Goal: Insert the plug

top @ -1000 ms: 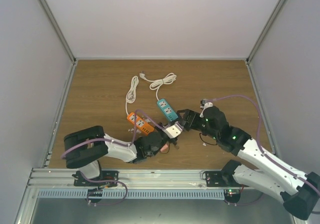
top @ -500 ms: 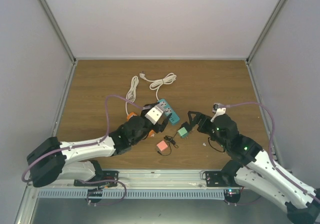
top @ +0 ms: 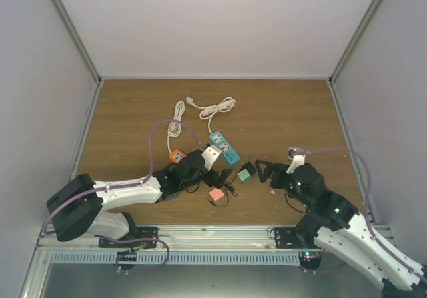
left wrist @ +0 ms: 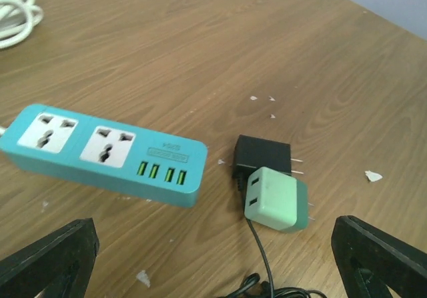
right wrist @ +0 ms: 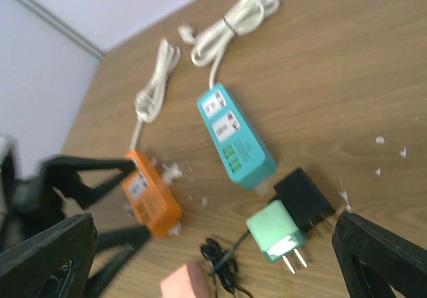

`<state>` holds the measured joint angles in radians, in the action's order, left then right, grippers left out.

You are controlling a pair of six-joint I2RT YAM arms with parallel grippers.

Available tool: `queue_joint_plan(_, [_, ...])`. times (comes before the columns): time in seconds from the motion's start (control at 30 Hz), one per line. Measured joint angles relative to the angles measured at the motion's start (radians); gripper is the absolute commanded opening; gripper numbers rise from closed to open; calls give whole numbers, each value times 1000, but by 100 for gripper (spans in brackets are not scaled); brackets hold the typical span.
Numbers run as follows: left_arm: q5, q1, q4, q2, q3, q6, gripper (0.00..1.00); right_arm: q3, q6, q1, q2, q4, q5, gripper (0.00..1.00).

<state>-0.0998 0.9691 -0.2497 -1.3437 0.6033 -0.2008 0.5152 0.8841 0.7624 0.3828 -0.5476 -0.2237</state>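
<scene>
My left end effector (left wrist: 213, 226) hangs with its jaws spread as wide as they go and nothing between them. The right end effector (right wrist: 213, 226) is just as wide and just as empty. Both look down toward the teal power strip (left wrist: 100, 151), which lies flat on the surface (left wrist: 200, 45) with its sockets facing up.

The plug (left wrist: 261, 155) lies just off the strip's USB end, close to it but not touching. Its prongs point away from the strip. A green adapter (left wrist: 273, 198) sits against the plug's near side, and the plug's thin black cable trails off away from the strip.

To my eye the step in hand is the pick-up. I would close on the plug's two free side faces, keeping off the prongs and off the green adapter, then lift straight up so the neighbour isn't dragged along. The prongs then need turning downward over one of the two sockets, which sit toward the strip's far end. The strip looks light, so I'd pin it with the other arm before pressing in.
</scene>
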Motion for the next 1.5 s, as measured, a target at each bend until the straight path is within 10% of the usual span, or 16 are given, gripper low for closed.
queue_joint_plan(0.67, [42,-225,7,432,-211,-226,99,-3,-159,45,706,232,98,91])
queue_joint_plan(0.97, [256,-415,-116,261,-201,-225,99,28,-181,61,884,262,14,85])
queue_joint_plan(1.23, [462,-559,-200,-40,3,-207,99,109,-208,62,998,278,6,57])
queue_joint_plan(1.5, [530,-621,-210,-110,176,-180,99,105,-232,67,962,269,10,70])
